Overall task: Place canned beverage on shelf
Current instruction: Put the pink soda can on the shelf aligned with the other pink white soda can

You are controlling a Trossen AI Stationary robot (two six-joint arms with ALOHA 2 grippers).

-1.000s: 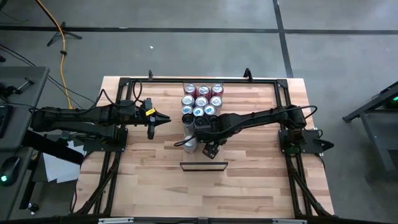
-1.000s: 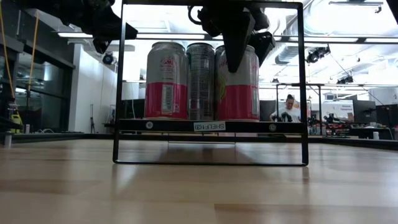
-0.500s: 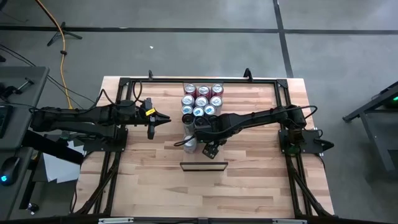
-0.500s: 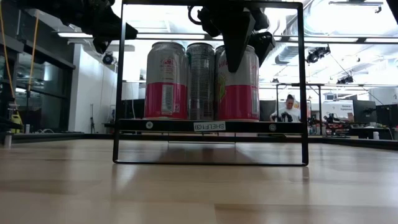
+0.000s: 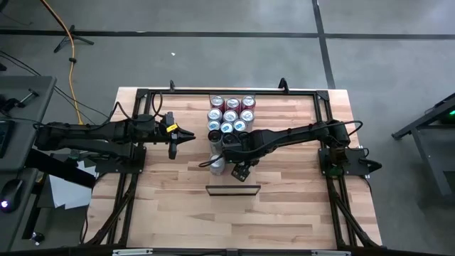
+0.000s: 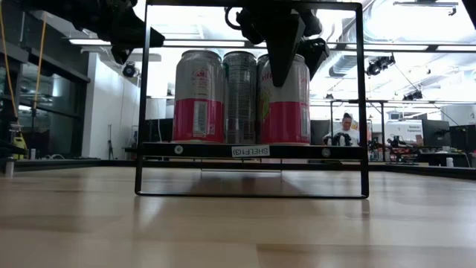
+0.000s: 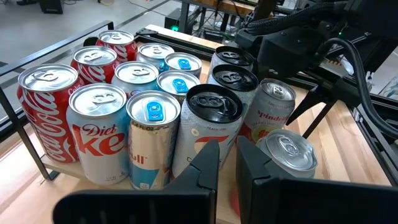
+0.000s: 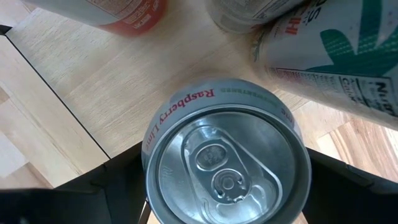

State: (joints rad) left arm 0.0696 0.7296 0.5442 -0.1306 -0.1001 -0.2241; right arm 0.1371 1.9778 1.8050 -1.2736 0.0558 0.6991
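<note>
Where the right end effector sits: the right end effector (image 5: 247, 161) is around the middle of the bench (image 5: 298, 213), reaching in from the right edge, directly over a Raspberry Lime can (image 5: 217, 165).
Right end effector state: it is clamped on the Raspberry Lime can (image 8: 227, 168). One dark finger (image 8: 124, 180) lies against each side of the can, whose pull-tab top faces the wrist camera.
Raspberry Lime can position: it is upright, just beside the can cluster (image 5: 231, 114), on the side of the cluster that faces the near edge. It is on the shelf.
Can cluster: it stands packed together at the middle of the bench's far edge. Red cola cans, silver diet cola cans, slim blue-tabbed cans and dark-topped cans show in the left wrist view (image 7: 130, 106).
Shelf: a small dark frame with a labelled rail (image 6: 251, 151), standing on the bench under the held can and the cluster.
Left end effector: the left end effector (image 5: 178, 137) hovers above the bench on the left side of the cluster with its fingers (image 7: 208, 165) closed on nothing.
Background: a person (image 6: 346, 128) shows in the room beyond the bench.
</note>
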